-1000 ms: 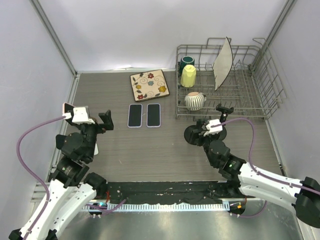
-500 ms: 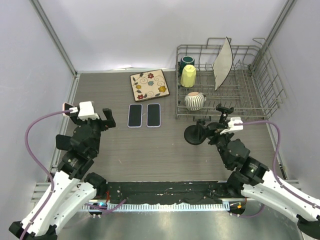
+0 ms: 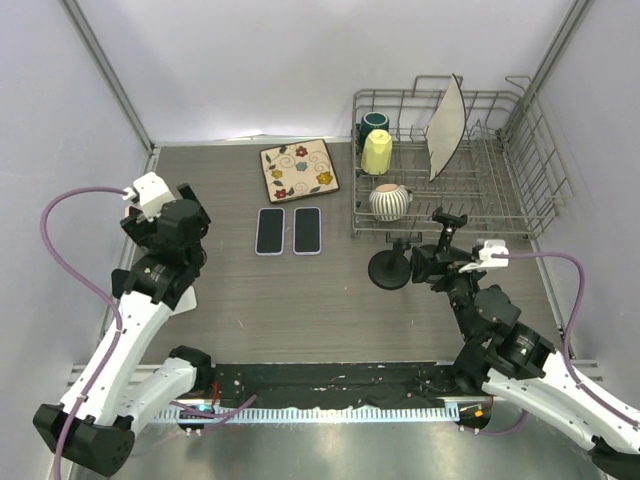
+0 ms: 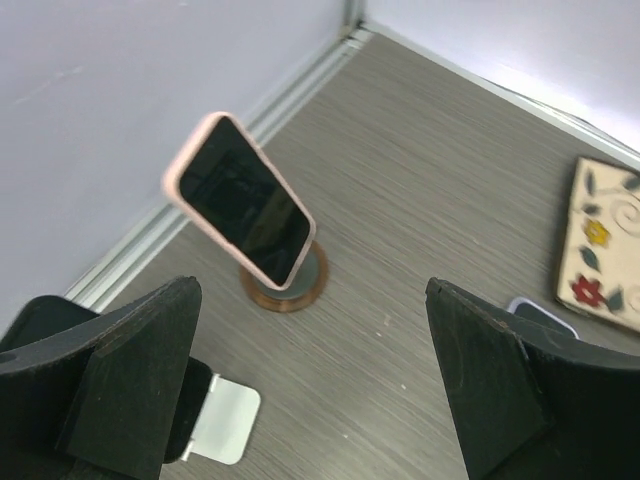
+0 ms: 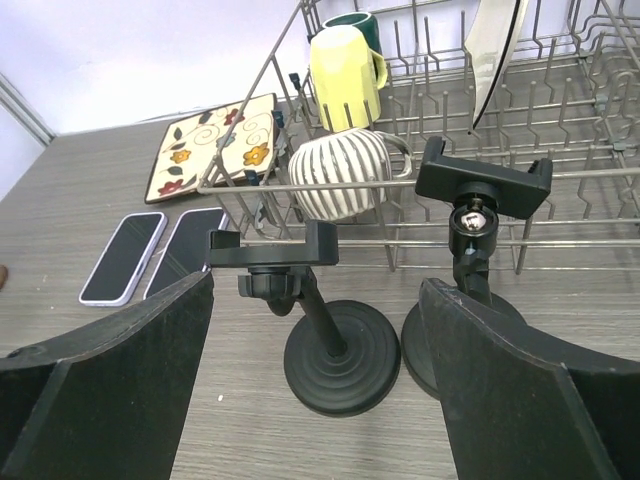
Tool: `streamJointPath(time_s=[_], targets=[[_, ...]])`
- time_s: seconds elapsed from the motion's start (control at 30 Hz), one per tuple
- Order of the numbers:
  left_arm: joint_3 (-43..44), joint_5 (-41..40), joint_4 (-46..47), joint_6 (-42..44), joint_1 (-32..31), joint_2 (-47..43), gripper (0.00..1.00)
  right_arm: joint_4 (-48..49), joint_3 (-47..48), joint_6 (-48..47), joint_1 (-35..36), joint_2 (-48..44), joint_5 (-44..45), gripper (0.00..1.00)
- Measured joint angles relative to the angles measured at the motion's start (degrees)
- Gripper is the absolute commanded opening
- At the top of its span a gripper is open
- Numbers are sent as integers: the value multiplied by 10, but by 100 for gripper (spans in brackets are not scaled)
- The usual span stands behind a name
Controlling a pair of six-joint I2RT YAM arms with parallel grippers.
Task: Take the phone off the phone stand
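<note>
- Grey wood-grain tabletop (image 3: pixel 300 310) between pale walls, seen from above: a first loose phone (image 3: pixel 270 231) and a second loose phone (image 3: pixel 307 230) lie flat side by side near the middle. A floral mat (image 3: pixel 299 171) lies beyond them at the far edge.
- A dish rack (image 3: pixel 540 190) fills the far right corner, holding a yellow cup (image 3: pixel 377 152), a striped cup (image 3: pixel 390 202) and an upright plate (image 3: pixel 446 127).
- Just in front of the rack stand a bare black stand (image 3: pixel 388 268) and a second black stand (image 3: pixel 447 220).
- The left arm (image 3: pixel 150 290) leans over the left edge (from above I cannot find the mounted phone there).
- Left wrist view supplies it: the phone (image 4: pixel 240 200), pink-cased and tilted, sits on the phone stand (image 4: pixel 290 285), whose round base rests close to the tabletop's left edge rail.
- The left gripper (image 4: pixel 315 300) is spread wide above it, touching nothing.
- Right wrist view: the right gripper (image 5: pixel 315 285) is also spread wide and holds nothing. Both black stands sit ahead of it, clamps empty, with the rack behind and the loose phones off to the left.
</note>
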Motion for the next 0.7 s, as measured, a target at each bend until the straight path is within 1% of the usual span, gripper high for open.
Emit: streamJointPath(time_s=[0.07, 0.2, 0.4, 0.47, 0.7], targets=[[0, 0, -3, -10, 35, 0, 100, -6, -2, 3, 0, -18, 0, 89], [-21, 15, 10, -19, 115, -12, 94, -9, -5, 10, 0, -49, -1, 88], [-75, 95, 46, -57, 257, -21, 82, -15, -6, 12, 0, -52, -8, 88], [-88, 111, 65, -63, 281, -18, 78, -17, -6, 13, 0, -52, -10, 88], [-109, 172, 134, -73, 316, 23, 73, -20, -6, 13, 0, -52, -18, 87]])
